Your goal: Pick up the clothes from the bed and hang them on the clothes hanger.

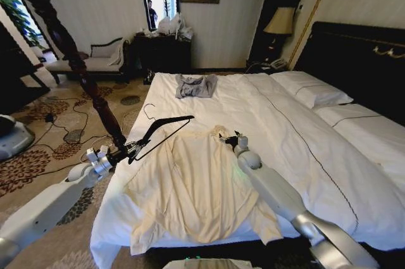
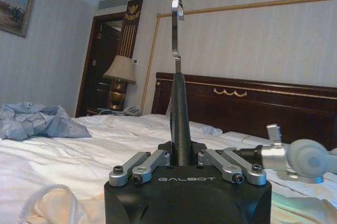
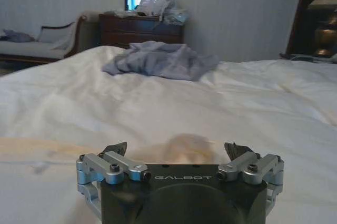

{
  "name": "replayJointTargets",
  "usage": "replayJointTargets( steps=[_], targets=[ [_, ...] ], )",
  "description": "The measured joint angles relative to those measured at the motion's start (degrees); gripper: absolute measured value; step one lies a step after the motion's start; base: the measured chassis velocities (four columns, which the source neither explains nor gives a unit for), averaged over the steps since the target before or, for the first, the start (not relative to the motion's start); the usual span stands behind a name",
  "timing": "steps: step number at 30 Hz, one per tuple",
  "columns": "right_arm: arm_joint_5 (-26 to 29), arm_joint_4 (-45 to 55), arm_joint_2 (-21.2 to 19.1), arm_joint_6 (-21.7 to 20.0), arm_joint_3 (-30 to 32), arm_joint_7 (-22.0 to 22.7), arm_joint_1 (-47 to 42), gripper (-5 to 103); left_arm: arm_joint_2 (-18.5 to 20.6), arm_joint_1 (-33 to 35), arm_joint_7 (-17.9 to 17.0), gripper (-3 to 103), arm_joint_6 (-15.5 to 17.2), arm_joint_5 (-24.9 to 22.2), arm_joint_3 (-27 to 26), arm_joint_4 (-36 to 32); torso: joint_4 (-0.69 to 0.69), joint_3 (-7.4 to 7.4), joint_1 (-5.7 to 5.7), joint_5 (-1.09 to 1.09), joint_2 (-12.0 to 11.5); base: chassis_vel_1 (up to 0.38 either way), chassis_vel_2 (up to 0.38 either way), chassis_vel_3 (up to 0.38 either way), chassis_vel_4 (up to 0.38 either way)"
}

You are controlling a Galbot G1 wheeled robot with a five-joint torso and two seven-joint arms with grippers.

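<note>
Left gripper (image 1: 131,149) is pinched on the black hanger (image 1: 166,128), held above the bed's (image 1: 285,123) left edge.
Right gripper (image 1: 230,139), jaws spread, is poised at the collar of the cream garment (image 1: 193,187) spread near the foot edge.

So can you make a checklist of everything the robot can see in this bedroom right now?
Surface: bed, white duvet, pillows by dark headboard.
Job's things: cream clothes spread flat near the bed's foot; black clothes hanger held above the bed's left edge.
Clutter: grey garment crumpled farther up the duvet.
Grippers: left gripper shut on the hanger; right gripper open at the clothes' collar.
Cables: black cords on the carpet.
Surroundings: lamp, dresser, bench.
</note>
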Motion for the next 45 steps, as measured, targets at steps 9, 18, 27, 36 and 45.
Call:
replayJointTargets(
  steps=[9, 18, 27, 36, 45],
  targets=[
    [-0.83, -13.31, 9.46, 1.35, -0.55, -0.48, 5.85, 100, 0.56, 2.32, -0.09, 16, 0.36, -0.7, -2.87, -1.56, 0.03, 0.0, 0.0, 0.01, 0.0, 0.0, 0.0, 0.0, 0.0],
    [-2.52, -22.68, 11.4, 3.58, 4.18, -0.35, 9.47, 100, 1.24, 3.34, 0.25, 16, 0.44, -1.36, -3.43, -2.36, 0.0, 0.0, 0.01, 0.0, 0.01, 0.0, 0.0, 0.0, 0.0],
    [-3.23, -24.92, 13.05, 4.64, 4.01, -1.14, 11.66, 100, 1.61, 3.8, 0.42, 16, 0.42, -1.51, -3.9, -2.91, 0.01, 0.0, 0.0, 0.0, 0.01, 0.0, 0.0, 0.0, 0.0],
    [-5.35, -31.43, 14.53, 5.69, 4.97, -1.59, 14.6, 102, 2.67, 5.42, 0.42, 16, 0.45, -2.03, -4.96, -4.72, 0.0, 0.0, 0.0, 0.0, 0.0, 0.0, 0.0, 0.0, 0.0],
    [-5.93, -33.25, 15.4, 5.86, 4.44, -2.39, 14.68, 95, 2.63, 5.73, 0.45, 16, 0.45, -2.12, -5.16, -4.7, 0.01, 0.0, 0.0, 0.01, 0.01, 0.0, 0.0, 0.0, 0.0]
  ],
)
